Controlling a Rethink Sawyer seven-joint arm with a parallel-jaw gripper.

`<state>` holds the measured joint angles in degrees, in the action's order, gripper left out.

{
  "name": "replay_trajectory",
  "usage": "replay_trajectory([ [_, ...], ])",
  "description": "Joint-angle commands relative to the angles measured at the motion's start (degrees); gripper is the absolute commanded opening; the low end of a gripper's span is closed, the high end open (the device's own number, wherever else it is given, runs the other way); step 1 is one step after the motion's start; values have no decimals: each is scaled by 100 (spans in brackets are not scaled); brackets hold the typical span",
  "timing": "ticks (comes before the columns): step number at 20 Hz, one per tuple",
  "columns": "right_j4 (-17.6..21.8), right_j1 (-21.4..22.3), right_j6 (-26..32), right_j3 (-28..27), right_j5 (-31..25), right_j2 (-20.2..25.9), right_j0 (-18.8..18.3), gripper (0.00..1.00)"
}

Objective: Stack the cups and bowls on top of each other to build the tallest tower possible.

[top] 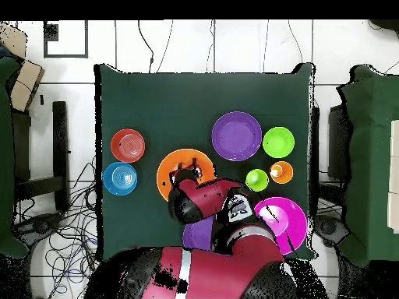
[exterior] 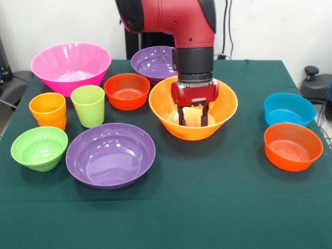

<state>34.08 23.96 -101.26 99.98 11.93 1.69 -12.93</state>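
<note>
This is a robotics lab, not a home or kitchen: a red and black robot arm (exterior: 171,21) stands at a table draped in dark green cloth (exterior: 207,207), in a room with plain white walls and a pale tiled floor (top: 195,47). Loose black cables (top: 70,226) sprawl over the floor off to one side of the arm, and dark chairs (top: 374,156) and equipment crowd the table's sides.
</note>
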Motion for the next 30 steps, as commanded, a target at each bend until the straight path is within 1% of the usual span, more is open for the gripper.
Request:
replay_trajectory([
  [1, 350, -369, -101, -841, -365, 432, 67, 100],
  [8, 464, -361, -67, -868, -488, 587, -57, 100],
  [9, 466, -373, -75, -872, -500, 601, -71, 100],
  [11, 405, -344, -148, -824, -465, 515, 15, 100],
  [12, 390, -312, -171, -759, -528, 580, -38, 100],
  [13, 388, -232, -172, -641, -628, 675, -111, 100],
  [14, 368, -53, -170, -442, -779, 767, -190, 100],
  [15, 320, 237, -159, -161, -978, 863, -254, 100],
  [19, 57, 503, 141, 152, -1879, 1429, -698, 100],
  [21, -25, 775, 269, 373, -2165, 1688, -911, 100],
  [23, -32, 798, 378, 347, -2316, 1858, -1055, 100],
  [25, -6, 737, 424, 222, -2389, 1946, -1113, 100],
  [27, 10, 720, 413, 106, -2462, 2005, -1136, 100],
  [30, 113, 507, 287, -150, -2391, 1980, -1076, 100],
])
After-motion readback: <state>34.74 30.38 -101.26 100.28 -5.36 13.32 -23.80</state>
